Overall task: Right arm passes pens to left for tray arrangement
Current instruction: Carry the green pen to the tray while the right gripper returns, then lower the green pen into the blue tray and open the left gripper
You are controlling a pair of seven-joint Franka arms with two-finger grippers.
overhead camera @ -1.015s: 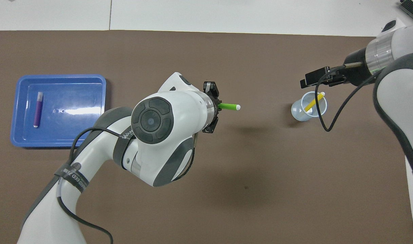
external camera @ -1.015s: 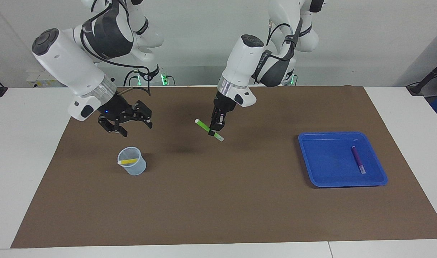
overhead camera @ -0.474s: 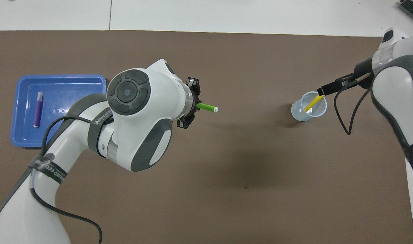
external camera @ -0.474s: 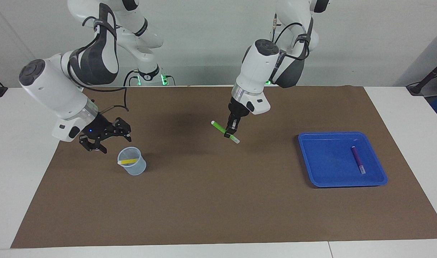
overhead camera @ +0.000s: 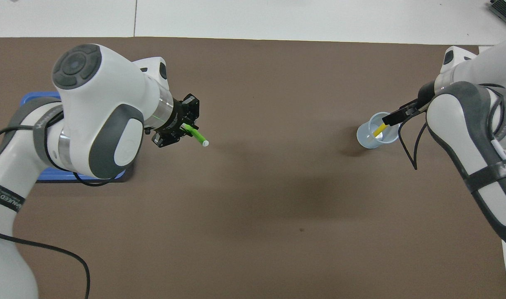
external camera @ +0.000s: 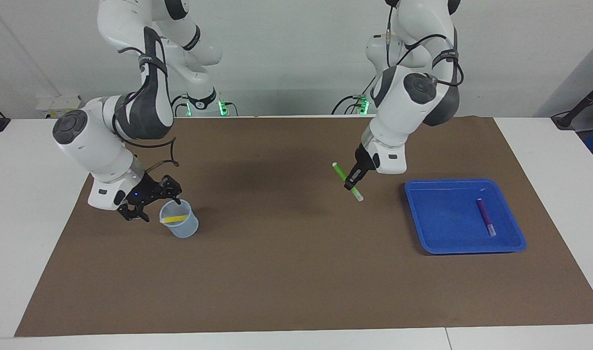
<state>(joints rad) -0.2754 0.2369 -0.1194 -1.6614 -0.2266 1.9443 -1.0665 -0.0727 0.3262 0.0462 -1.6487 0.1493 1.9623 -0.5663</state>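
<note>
Left gripper [external camera: 353, 183] squeezes the green pen [external camera: 347, 182] near the tray [external camera: 464, 245].
Light, stiff, smooth pen; mid-grip suits. Right gripper [external camera: 148, 206], wide apart, beside cup [external camera: 179, 226].

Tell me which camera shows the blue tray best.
The facing view: the whole blue tray shows there, rim and all, with the purple pen lying inside it. In the overhead view the left arm covers nearly all of the tray, leaving only slivers of its rim visible, and the purple pen is hidden.

White jointed arms [external camera: 106, 146], grey joint covers, looping black cables.
</note>
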